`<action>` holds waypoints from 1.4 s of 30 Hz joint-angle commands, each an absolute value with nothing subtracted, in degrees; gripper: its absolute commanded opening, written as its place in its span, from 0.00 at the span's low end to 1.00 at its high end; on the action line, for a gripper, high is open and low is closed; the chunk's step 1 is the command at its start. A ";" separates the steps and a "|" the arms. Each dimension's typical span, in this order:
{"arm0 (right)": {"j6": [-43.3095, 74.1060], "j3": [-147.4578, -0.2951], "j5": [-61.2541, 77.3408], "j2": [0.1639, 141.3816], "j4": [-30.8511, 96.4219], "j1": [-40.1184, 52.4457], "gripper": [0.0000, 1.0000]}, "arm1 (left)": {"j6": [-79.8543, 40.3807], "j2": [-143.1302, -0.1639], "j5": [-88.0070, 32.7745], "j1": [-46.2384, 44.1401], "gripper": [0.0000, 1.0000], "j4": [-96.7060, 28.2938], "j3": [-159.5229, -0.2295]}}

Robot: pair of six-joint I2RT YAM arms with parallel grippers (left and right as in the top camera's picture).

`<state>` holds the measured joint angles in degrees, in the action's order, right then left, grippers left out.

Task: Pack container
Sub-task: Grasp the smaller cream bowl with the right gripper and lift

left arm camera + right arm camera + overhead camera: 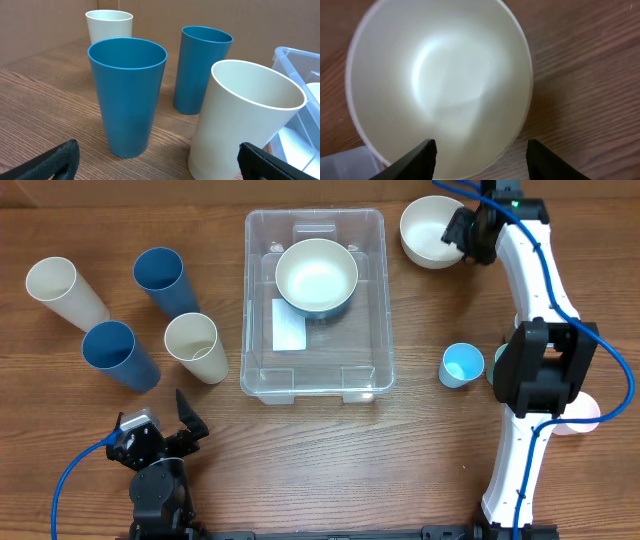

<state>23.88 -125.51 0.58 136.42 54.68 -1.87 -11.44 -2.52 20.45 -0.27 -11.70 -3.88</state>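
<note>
Container (368, 320): clear rectangular bin, sits at table centre toward the far edge, long side running away from the robot, mouth up. White label (289, 325) on its floor, left of middle. 1 bowl in bin (316, 277), cream inside with a grey-blue outside, rests in the far half and touches the label's far edge in the overhead view. The rest of the bin floor is bare.

Left of the container: 4 tall tumblers, all standing mouth up, none touching.
- far cream tumbler (60, 288), outermost left
- far blue tumbler (165, 278)
- near blue tumbler (118, 352)
- near cream tumbler (195, 345), just beside the container's left wall

Left gripper (160, 420) is at the near-left table edge, well apart from the container, facing the tumblers. The left wrist view shows its fingers spread wide with nothing between them.

White bowl (432, 232) stands on the table at far right, just beside the container's far-right corner and not touching it. Right gripper (465, 232) is at the bowl's right rim. The right wrist view shows 2 black fingertips (420, 157) parted, with the bowl's rim lying between them; contact cannot be confirmed.

Small light-blue cup (460, 365) stands upright right of the container, near the right arm (540, 370). Teal and pink items are mostly hidden behind that arm and cannot be identified.
</note>
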 commanded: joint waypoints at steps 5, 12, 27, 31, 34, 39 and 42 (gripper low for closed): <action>29.15 -121.82 -2.42 136.55 52.01 -2.70 0.53 | -10.28 -2.24 21.54 -0.01 1.00 -11.70 -3.75; 31.79 -115.57 -2.63 136.59 45.91 -2.70 0.51 | -10.28 -2.24 21.54 -0.01 1.00 -11.68 -3.75; 31.09 -117.25 -1.37 136.62 47.31 -2.87 0.04 | -10.28 -2.24 21.54 -0.01 1.00 -11.70 -3.75; 27.14 -127.61 -1.45 136.62 55.44 -3.31 0.04 | -10.28 -2.24 21.54 -0.01 1.00 -11.68 -3.75; 24.93 -140.07 -1.65 136.62 63.92 -3.31 0.04 | -10.28 -2.24 21.54 -0.01 1.00 -11.68 -3.75; 21.76 -156.42 -0.89 136.62 73.87 -2.87 0.04 | -10.28 -2.24 21.54 -0.01 1.00 -11.68 -3.75; 16.60 -162.80 4.49 136.62 78.91 -1.15 0.04 | -10.28 -2.24 21.54 -0.01 1.00 -11.68 -3.75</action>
<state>22.35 -156.46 -0.56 137.88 75.92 -2.87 -11.44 -2.52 20.45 -0.27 -11.70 -3.88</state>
